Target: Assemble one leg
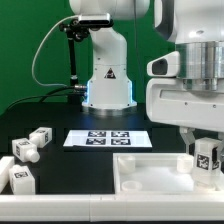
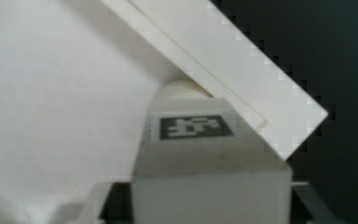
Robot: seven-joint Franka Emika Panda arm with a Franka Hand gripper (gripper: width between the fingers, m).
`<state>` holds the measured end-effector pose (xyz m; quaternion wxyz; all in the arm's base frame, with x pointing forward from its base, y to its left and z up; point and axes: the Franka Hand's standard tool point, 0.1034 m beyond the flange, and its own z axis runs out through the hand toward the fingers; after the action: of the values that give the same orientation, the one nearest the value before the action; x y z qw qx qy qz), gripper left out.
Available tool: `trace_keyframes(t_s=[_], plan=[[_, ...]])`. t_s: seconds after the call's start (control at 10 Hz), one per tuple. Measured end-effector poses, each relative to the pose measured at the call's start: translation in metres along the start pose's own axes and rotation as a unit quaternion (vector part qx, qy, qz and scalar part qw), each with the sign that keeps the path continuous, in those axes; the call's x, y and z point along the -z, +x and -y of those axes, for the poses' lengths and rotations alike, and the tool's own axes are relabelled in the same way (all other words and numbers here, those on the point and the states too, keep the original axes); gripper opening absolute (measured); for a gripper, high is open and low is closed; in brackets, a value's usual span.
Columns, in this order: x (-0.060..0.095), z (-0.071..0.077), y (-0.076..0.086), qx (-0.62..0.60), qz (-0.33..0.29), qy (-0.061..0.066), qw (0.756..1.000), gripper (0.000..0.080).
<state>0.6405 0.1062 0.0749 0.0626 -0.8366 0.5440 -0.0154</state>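
Note:
My gripper (image 1: 205,165) is at the exterior view's right, over the near right corner of the wide white tray-like part (image 1: 150,172). It is shut on a leg (image 1: 207,157), a small white post with a square marker tag, held upright at the tray's corner. In the wrist view the leg (image 2: 202,150) fills the space between the dark fingers (image 2: 108,200), and its far end meets the tray's raised rim (image 2: 229,70). Three more legs lie at the exterior view's left: one (image 1: 38,137), one (image 1: 25,150) and one (image 1: 18,179).
The marker board (image 1: 106,138) lies flat in the middle of the black table, behind the tray. The robot's white base (image 1: 108,80) stands behind it. A black post with a cable (image 1: 72,60) stands left of the base.

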Motion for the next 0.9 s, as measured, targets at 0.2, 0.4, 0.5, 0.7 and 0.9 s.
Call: trace_keyframes(t_s=[0.2,0.4,0.5,0.7,0.9], plan=[[-0.001,-0.002,0.004,-0.121,0.015,0.006,0.992,0.0286],[-0.001,-0.002,0.004,-0.125,0.014,0.005,0.992,0.0287],[-0.001,-0.001,0.003,-0.098,0.012,0.005,0.995,0.0287],[0.001,0.007,-0.008,0.065,-0.006,0.000,0.998,0.0567],[0.002,0.009,-0.013,0.231,-0.005,0.003,0.973,0.0632]])
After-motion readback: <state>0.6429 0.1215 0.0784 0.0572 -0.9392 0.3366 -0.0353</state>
